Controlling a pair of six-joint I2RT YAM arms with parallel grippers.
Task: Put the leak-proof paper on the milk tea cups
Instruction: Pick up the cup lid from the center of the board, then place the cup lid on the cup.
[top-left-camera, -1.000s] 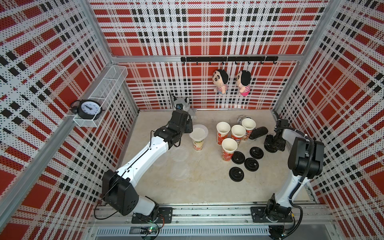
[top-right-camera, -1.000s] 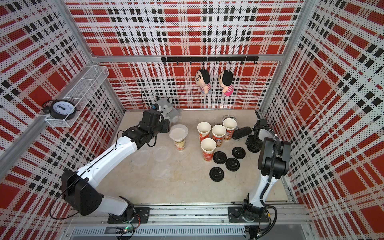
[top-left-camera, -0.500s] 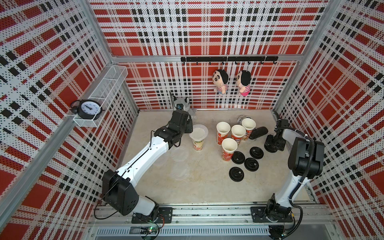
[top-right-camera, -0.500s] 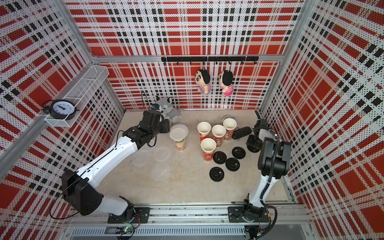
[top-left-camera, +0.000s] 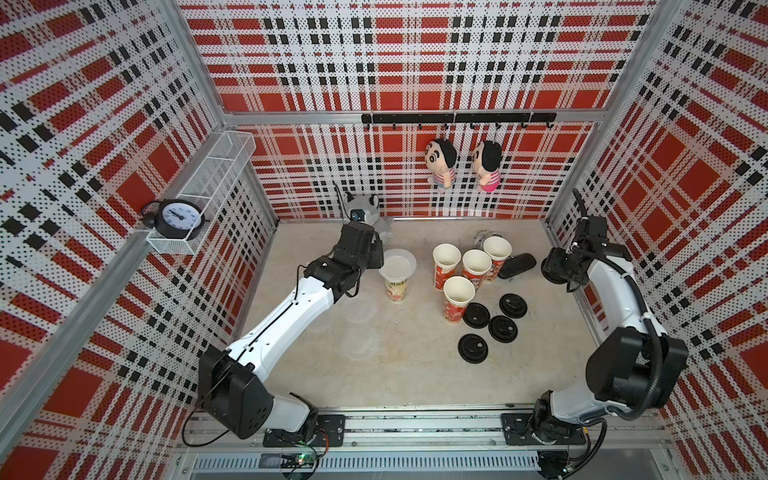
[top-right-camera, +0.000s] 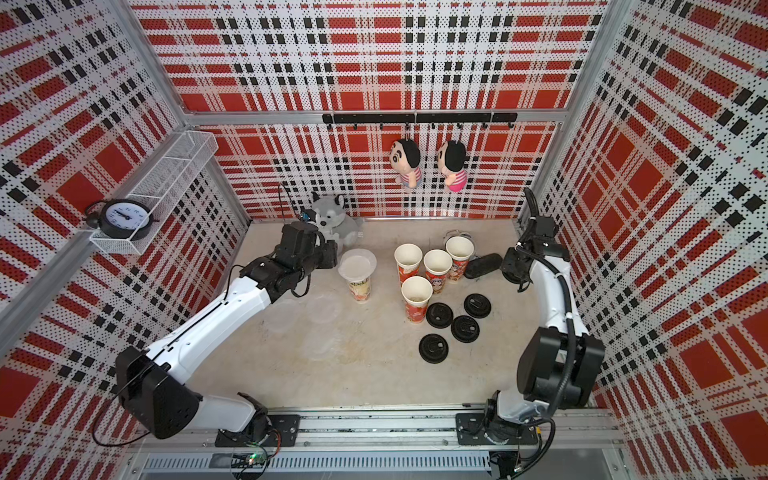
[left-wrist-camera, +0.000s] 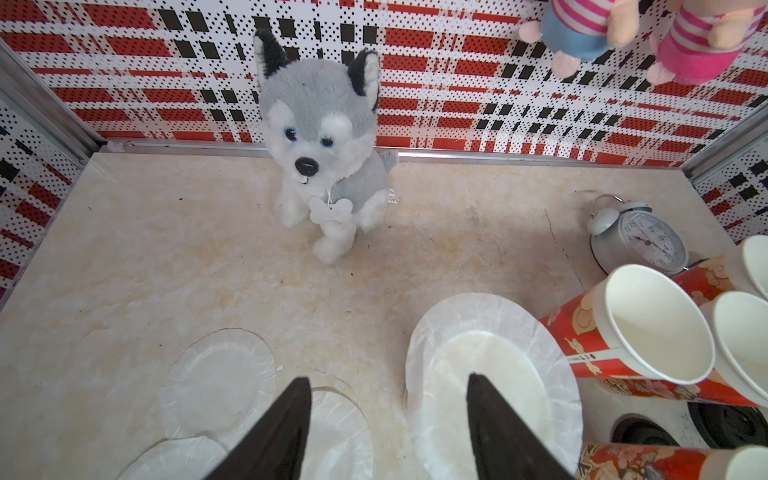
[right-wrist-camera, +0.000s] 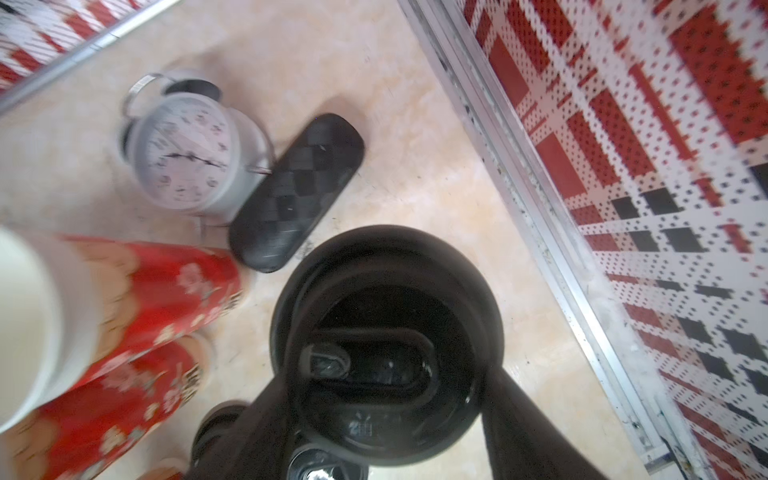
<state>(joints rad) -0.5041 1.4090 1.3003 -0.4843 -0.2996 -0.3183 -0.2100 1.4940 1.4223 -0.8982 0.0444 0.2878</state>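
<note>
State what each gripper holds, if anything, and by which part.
The right gripper holds a black lid by opposite sides of its rim; the left gripper is open and empty.

Red plaid perforated walls (top-left-camera: 415, 62) — pale marbled floor (top-left-camera: 395, 374).

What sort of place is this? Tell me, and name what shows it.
Probably a staged robot test booth, not a real shop: red plaid perforated wall panels, two white robot arms bolted to a metal rail, and printed paper cups beside black round plastic lids.
</note>
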